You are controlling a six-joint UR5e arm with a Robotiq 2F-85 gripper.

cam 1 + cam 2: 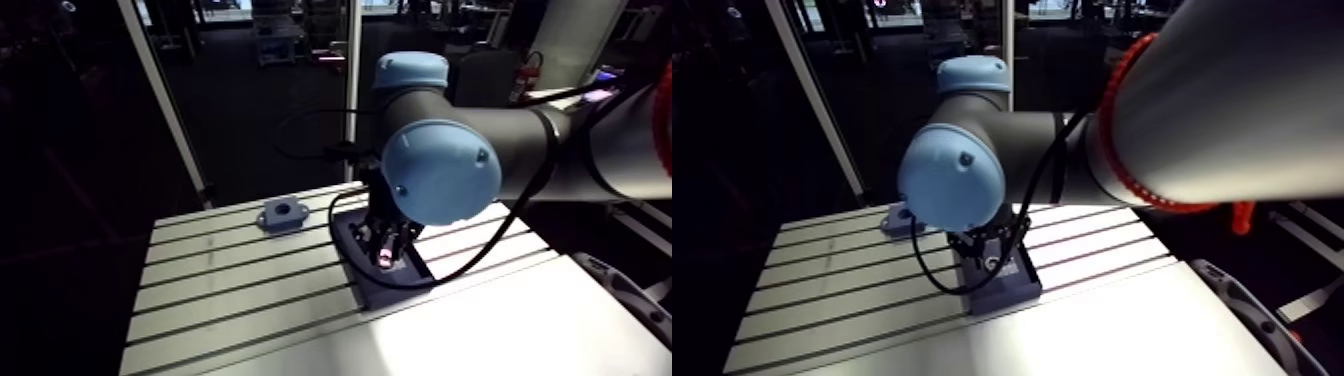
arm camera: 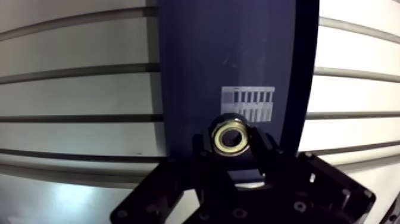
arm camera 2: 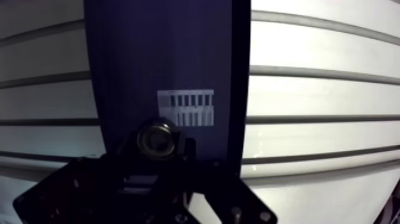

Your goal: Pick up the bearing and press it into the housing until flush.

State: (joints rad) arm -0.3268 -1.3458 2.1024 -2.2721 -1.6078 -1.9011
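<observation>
In the wrist view a small metal bearing (image 2: 231, 136) with a brass-coloured inner ring sits between my two dark fingers (image 2: 262, 148), which press against its sides. My gripper (image 2: 231, 142) is shut on it, over a dark blue tray (image 2: 196, 71). Whether the bearing rests on the tray or hangs just above it I cannot tell. In the arm view the grey housing (image 1: 281, 214), with a round bore facing up, lies on the slotted table to the left of and behind the gripper (image 1: 386, 252), well apart from it.
The dark blue tray (image 1: 385, 272) lies across the table slots (image 1: 220, 290) and carries a white striped label (image 2: 248, 103) just ahead of the bearing. My own blue-capped wrist joint (image 1: 440, 170) hides part of the tray. The table's left edge (image 1: 135, 300) drops into darkness.
</observation>
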